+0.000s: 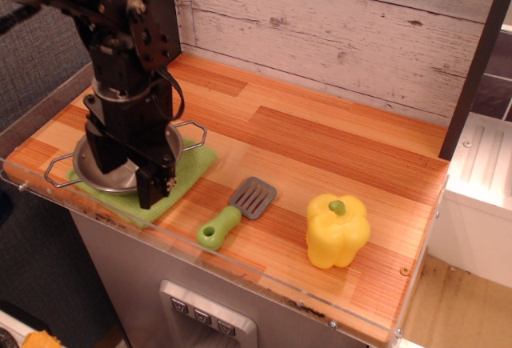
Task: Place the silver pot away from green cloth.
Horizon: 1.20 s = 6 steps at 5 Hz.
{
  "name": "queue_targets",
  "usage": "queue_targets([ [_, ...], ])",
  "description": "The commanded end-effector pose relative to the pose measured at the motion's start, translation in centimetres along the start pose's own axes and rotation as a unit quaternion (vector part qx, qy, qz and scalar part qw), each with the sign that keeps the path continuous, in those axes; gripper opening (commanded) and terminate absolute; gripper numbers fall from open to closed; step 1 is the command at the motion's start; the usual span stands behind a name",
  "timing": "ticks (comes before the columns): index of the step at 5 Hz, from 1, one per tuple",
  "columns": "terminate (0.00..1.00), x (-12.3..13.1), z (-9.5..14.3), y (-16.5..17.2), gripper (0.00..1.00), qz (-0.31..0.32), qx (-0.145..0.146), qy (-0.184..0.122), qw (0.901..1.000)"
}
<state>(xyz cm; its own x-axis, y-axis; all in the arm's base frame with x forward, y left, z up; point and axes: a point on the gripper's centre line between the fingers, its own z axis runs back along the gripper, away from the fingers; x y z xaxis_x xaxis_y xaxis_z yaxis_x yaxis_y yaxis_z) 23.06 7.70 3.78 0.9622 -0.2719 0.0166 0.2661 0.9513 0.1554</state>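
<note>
The silver pot [114, 174] sits on the green cloth [186, 174] at the front left of the wooden counter. Its two wire loop handles stick out left and right. My black gripper [124, 176] hangs down over the pot and hides most of it. One finger [152, 182] is over the pot's near rim, the other is over the bowl's left part. The fingers stand apart, so the gripper is open. I cannot tell whether a finger touches the rim.
A grey spatula with a green handle [237, 210] lies just right of the cloth. A yellow pepper [338, 230] stands at the front right. A wooden plank wall runs along the back. A clear plastic lip [264, 280] edges the counter's front.
</note>
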Motion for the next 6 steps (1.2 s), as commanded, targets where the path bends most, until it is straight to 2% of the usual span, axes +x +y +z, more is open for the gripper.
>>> queue_targets([
  [1,0.00,1.3,-1.0,-0.6,1.00,-0.006,-0.007,0.001,1.0000],
  [2,0.00,1.3,-1.0,-0.8,0.00,-0.005,-0.008,0.002,1.0000],
  [4,0.00,0.6,0.4,-0.2,0.00,0.006,-0.009,-0.009,0.9999],
  [6,0.00,-1.4,3.6,1.6,0.00,0.037,-0.013,-0.038,0.9985],
])
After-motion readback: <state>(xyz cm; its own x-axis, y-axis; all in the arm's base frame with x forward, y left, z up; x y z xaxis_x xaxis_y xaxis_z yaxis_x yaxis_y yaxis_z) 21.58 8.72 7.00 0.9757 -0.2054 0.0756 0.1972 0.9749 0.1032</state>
